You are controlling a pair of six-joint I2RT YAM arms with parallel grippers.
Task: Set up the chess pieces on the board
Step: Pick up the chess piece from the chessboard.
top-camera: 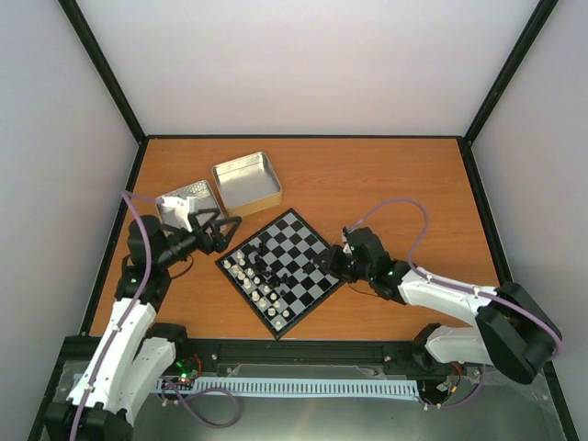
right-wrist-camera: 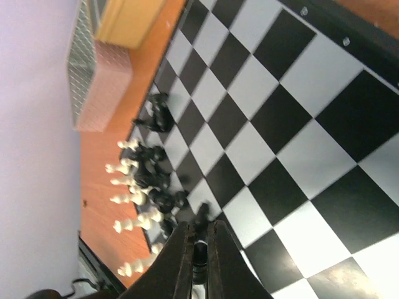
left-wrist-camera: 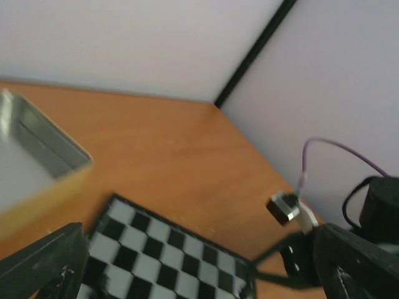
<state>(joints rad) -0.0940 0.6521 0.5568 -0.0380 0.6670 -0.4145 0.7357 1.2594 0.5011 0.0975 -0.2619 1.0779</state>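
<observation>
The board [top-camera: 280,271] lies turned like a diamond in the middle of the table. White chess pieces [top-camera: 250,278] line its lower-left edge, and black ones [top-camera: 265,256] cluster just inside them. My right gripper [top-camera: 324,264] is at the board's right corner. In the right wrist view it [right-wrist-camera: 201,227] is shut on a black chess piece [right-wrist-camera: 202,216] held just above the squares, with the white pieces [right-wrist-camera: 129,187] and black pieces [right-wrist-camera: 151,172] beyond. My left gripper [top-camera: 227,231] hovers open at the board's upper-left edge, and in its own view it [left-wrist-camera: 198,252] holds nothing over the board [left-wrist-camera: 168,255].
Two silver tins stand behind the board: one [top-camera: 246,181] at the back and one [top-camera: 186,203] under my left arm. The back tin shows at the left of the left wrist view. Black frame posts and pale walls enclose the table.
</observation>
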